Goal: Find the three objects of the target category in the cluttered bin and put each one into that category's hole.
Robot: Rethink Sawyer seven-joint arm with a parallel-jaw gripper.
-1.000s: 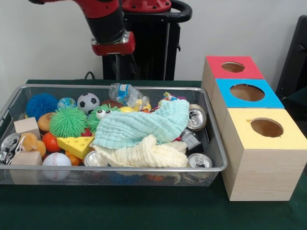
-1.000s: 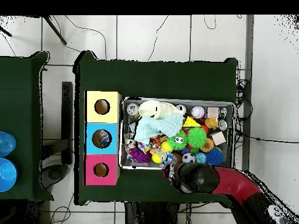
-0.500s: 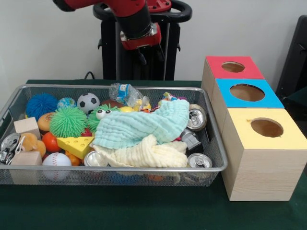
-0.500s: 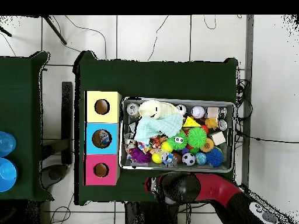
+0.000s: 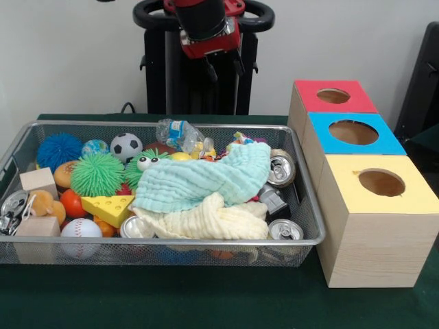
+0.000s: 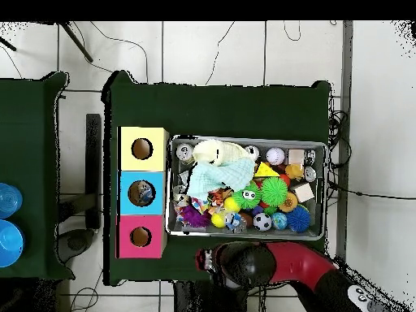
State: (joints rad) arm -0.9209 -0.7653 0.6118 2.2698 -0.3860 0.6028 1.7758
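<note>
The wire-mesh bin holds a jumble of toys, cloths and cans. One clear bottle with a blue-and-white label lies at the bin's far edge, on top of other things. No other bottle shows in the bin. The blue-top box's hole is to the right of the bin. In the overhead view this hole shows something blue and white inside. My gripper hangs high behind the bin's far edge, in front of the pedestal, open and empty. In the overhead view it is outside the bin.
A red-top box and a yellow-top box flank the blue one. A teal cloth and a cream cloth cover the bin's middle. Silver cans lie at its right end, balls and wooden blocks at its left.
The gripper has moved to the right and back from above the bin's far edge, toward the pedestal, staying empty. Nothing in the bin has moved.
</note>
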